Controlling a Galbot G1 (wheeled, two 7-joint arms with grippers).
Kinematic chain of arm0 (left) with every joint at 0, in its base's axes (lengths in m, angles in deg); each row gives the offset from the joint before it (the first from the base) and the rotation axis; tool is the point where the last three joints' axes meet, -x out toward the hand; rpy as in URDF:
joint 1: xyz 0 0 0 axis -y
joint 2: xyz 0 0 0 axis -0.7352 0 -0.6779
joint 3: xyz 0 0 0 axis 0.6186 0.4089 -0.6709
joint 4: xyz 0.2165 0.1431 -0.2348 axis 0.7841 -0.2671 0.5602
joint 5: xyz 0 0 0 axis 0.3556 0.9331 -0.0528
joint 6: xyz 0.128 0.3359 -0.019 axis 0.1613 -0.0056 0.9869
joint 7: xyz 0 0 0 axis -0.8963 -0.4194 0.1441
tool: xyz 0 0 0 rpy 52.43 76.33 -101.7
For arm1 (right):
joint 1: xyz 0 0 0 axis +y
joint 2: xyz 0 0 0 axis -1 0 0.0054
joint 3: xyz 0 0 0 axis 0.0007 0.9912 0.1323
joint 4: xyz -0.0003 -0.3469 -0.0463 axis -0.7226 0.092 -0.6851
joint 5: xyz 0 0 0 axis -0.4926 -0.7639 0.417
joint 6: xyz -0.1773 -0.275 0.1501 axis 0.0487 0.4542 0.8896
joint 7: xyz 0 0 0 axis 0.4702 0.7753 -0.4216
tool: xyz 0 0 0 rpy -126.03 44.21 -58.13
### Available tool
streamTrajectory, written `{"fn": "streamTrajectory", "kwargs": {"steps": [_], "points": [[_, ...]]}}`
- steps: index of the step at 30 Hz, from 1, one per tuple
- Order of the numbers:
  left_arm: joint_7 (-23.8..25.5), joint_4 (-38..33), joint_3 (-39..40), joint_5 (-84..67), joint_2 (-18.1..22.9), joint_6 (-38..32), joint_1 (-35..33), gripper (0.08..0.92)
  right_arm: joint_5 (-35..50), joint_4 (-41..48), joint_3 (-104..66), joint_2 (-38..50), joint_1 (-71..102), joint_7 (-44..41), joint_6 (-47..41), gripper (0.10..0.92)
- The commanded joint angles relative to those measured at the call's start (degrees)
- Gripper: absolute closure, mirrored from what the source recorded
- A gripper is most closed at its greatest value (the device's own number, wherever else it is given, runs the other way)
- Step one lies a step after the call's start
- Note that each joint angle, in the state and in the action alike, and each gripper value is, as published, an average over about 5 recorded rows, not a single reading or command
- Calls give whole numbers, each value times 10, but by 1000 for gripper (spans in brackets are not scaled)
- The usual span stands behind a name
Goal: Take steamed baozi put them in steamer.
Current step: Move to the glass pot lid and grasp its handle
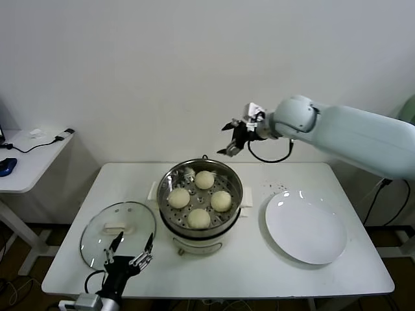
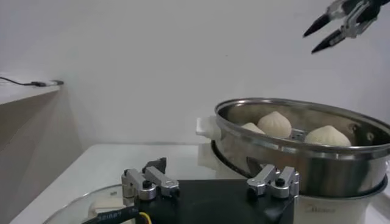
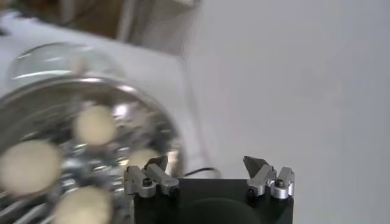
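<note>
Baozi: four round cream-white buns [image 1: 200, 198] sit on the perforated tray inside my steamer, one toward the back wall, one left, one right, one toward me. They are apart from each other. Each is pleated, domed and upright, with no long axis I can make out.

Steamer: a round, shiny steel pot [image 1: 170, 176] on a cream-white base, standing upright at the middle of the desk, mouth open upward. White side handles stick out at left and right.

Right end effector: [image 1: 232, 138] raised in the air above and behind the steamer's back right rim, near the wall. Its dark fingers stand wide apart and hold nothing. They point down and toward my left. The pale arm reaches in from the right, stretched roughly level, with a black cable looped under the wrist.

Left end effector: [image 1: 131, 249] raised at the desk's near left edge, fingers spread wide and empty, pointing forward over the lid's near rim. They do not touch the glass.

Lid: round clear glass [image 1: 100, 236] with a white handle, lying flat just left of the steamer.

Plate: flat, round, glossy white [image 1: 305, 227], right of the steamer, apart from it.

Desk: white, smooth top [image 1: 259, 265], set against a plain pale wall.
</note>
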Motion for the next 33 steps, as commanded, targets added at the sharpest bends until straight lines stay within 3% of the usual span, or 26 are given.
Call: {"fn": "streamTrajectory", "kwargs": {"steps": [1,5,12,19,27,33], "points": [[-18,17,3,-5,-13,-40,10,177,-52,-87,-428,198,393,232,37,203],[-21,32,4,12,-15,-58,22,177,-101,-109,-701,187,680,247,85,203],[-30,48,-5,22,-28,-69,29,177,-168,-119,-991,41,998,228,176,203],[-52,61,-7,66,-32,-96,31,177,-199,-104,-1037,-88,1116,206,293,203],[-70,77,-15,136,-37,-115,28,177,-240,-96,-1014,-186,1158,182,365,202],[-148,104,-30,326,-52,-133,29,177,-251,-93,-996,-220,1169,182,379,203]]}}
